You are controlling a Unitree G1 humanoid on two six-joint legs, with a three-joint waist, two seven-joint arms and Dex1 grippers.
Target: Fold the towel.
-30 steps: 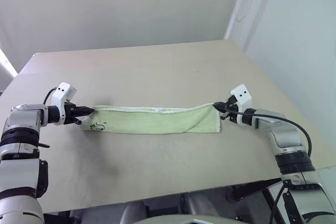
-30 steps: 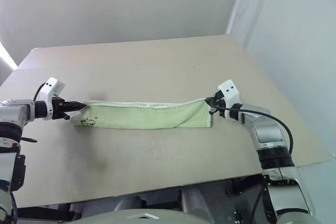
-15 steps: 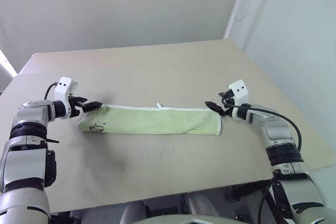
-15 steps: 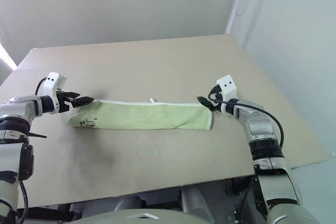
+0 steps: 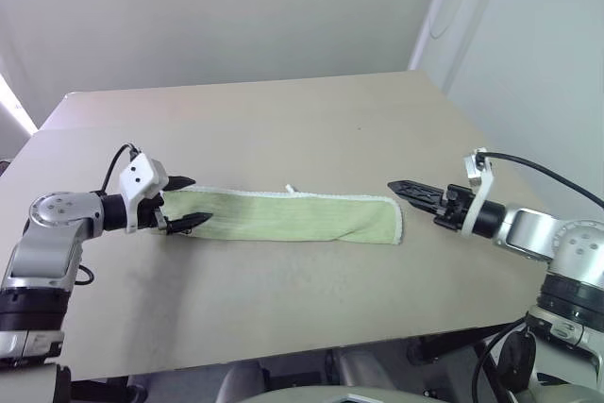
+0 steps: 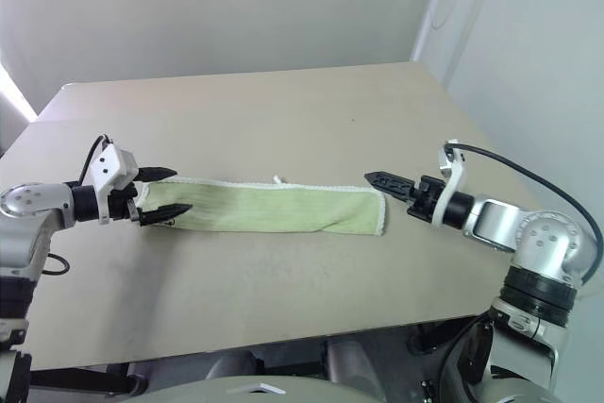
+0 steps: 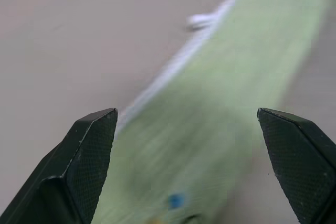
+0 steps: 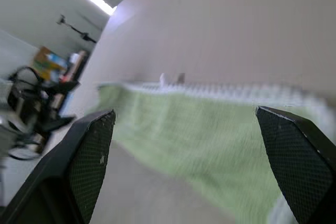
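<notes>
From the head cameras we see the towel lying flat on the bench as a long, narrow folded strip, its white stitched edging along the far side and a small white loop tag poking out near the middle of that edge. A second ago both ends of the strip were pinched and lifted slightly taut; now the cloth rests slack on the bench and neither end is held. The left gripper hovers at the towel's left end with its fingers spread wide, one above the far edge and one over the near edge, and it covers the spot where the dark printed mark showed a second ago. The right gripper has let go and drawn back from the towel's right end, now standing just apart from it, fingers released and pointing toward the cloth.

Through the left wrist camera we look down the strip between two parted black fingers, the green terry cloth running away with the white edging and loop tag beside it.

Through the right wrist camera we see the towel's right end between two equally parted fingers, nothing gripped.
</notes>
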